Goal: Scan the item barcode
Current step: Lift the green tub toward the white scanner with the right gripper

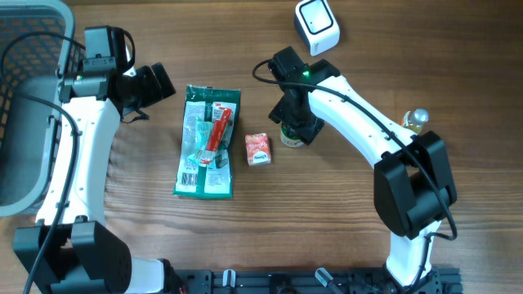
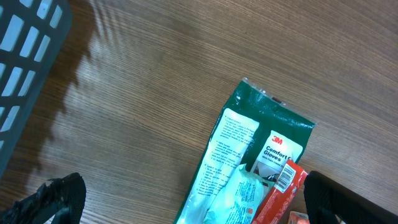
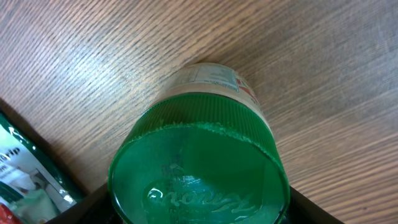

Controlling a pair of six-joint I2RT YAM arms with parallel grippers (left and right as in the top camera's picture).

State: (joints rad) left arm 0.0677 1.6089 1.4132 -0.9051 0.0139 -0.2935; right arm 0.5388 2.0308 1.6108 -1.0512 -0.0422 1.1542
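A jar with a green lid [image 3: 198,168] and a pale label stands on the wooden table; it shows just below the right arm's wrist as the jar [image 1: 292,137]. My right gripper [image 3: 196,208] reaches down over it, its dark fingers pressed against both sides of the lid, shut on the jar. The white barcode scanner [image 1: 317,24] sits at the back, beyond that arm. My left gripper [image 1: 152,85] hangs open and empty at the left, above the table beside the green gloves packet [image 1: 208,143]. In the left wrist view the gloves packet [image 2: 249,155] shows ahead of that gripper.
A red stick-shaped packet [image 1: 219,132] lies on the gloves packet. A small red and white box [image 1: 257,149] lies between the packet and the jar. A grey basket [image 1: 24,98] fills the far left. A small silver-topped object [image 1: 417,118] stands at the right.
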